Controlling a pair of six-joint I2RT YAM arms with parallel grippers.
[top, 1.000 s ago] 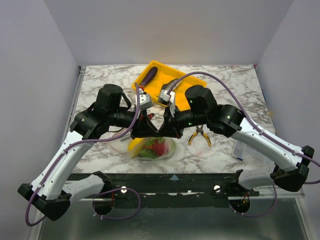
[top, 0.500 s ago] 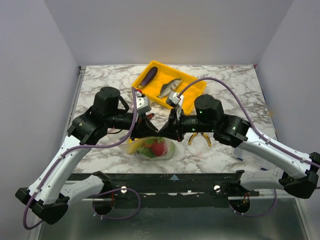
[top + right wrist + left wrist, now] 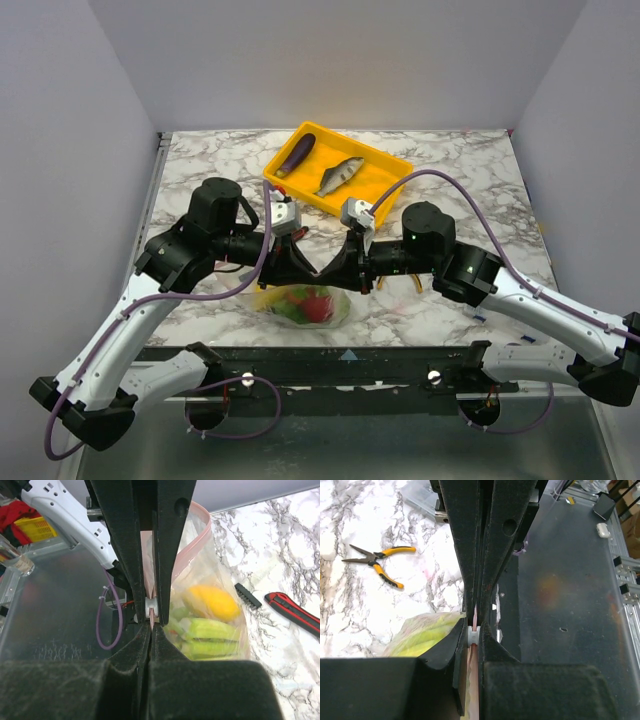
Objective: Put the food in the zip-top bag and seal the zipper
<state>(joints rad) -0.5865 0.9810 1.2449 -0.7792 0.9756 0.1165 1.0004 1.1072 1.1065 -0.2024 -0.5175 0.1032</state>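
The clear, faintly pink zip-top bag (image 3: pixel 305 304) hangs under both grippers near the table's front edge. Green, red and yellow toy food shows through it. My left gripper (image 3: pixel 298 266) and right gripper (image 3: pixel 342 272) face each other tip to tip, both shut on the bag's top edge. In the left wrist view my jaws (image 3: pixel 474 630) pinch the pink zipper strip (image 3: pixel 475 614) beside a small white piece. In the right wrist view my jaws (image 3: pixel 151 624) pinch the same strip; the yellow squash (image 3: pixel 210 602) and green leek (image 3: pixel 210 630) lie inside the bag (image 3: pixel 200 545). The eggplant (image 3: pixel 295 153) and fish (image 3: pixel 338 175) lie in the tray.
The yellow tray (image 3: pixel 385 182) stands at the back middle. Yellow-handled pliers (image 3: pixel 377 562) lie right of the bag, mostly hidden under the right arm in the top view. A red-and-black pocket knife (image 3: pixel 295 612) and a small black part (image 3: pixel 247 596) lie on the marble.
Both grippers, still pinching the bag's top, have shifted a little toward the front edge. The right arm has drawn back to the right, uncovering the tray and the fish.
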